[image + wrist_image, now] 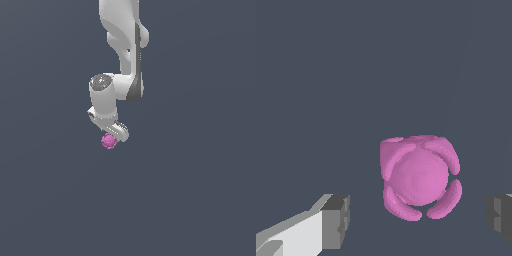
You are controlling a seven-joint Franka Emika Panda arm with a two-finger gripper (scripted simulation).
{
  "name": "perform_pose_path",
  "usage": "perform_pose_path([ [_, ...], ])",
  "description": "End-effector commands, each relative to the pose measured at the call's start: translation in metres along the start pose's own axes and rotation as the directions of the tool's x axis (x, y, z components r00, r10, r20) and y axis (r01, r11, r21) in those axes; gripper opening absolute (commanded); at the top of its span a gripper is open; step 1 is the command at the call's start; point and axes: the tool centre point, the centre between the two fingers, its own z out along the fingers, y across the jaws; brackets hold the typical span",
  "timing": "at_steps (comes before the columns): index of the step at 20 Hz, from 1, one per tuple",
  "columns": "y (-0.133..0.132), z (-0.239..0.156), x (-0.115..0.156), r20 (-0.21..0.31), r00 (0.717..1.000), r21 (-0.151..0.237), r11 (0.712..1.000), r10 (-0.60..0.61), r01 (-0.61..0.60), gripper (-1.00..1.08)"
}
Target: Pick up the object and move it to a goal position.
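**A:** so where's the arm at in this one? In the exterior view the white Panda arm (122,45) comes down from 12 o'clock and the gripper (116,131) ends up around the middle of the frame.

**B:** yep, and the object (109,141), that little magenta-pink bumpy lump, sits right at the gripper's tip, roughly at its 7 o'clock. From that angle it looks like it's touching or just below the fingers, honestly can't tell which.

**A:** wrist view helps. The lump (418,177) is a round ball with curved ridges wrapped around it, and it's between the two grey finger pads (336,221). One pad is at about 8 o'clock from it, the other is at the frame edge at about 4 o'clock.

**B:** so fingers are spread apart, right? There's dark floor (356,75) showing on both sides of the lump.

**A:** yeah, wide apart, neither pad touching it. The lump sits nearer the 4 o'clock pad than dead centre. Everything else is plain dark grey-blue.
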Motion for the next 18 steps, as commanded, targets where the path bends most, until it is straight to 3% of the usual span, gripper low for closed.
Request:
perform_pose_path([
  [1, 0.003, 0.003, -0.002, 0.001, 1.0, -0.001, 1.0, 0.025, -0.025, 1.0],
  [9, 0.004, 0.009, -0.002, 0.002, 1.0, -0.001, 1.0, 0.029, -0.029, 1.0],
  [18, 0.005, 0.047, -0.003, 0.002, 0.999, -0.001, 0.999, 0.034, -0.034, 1.0],
])
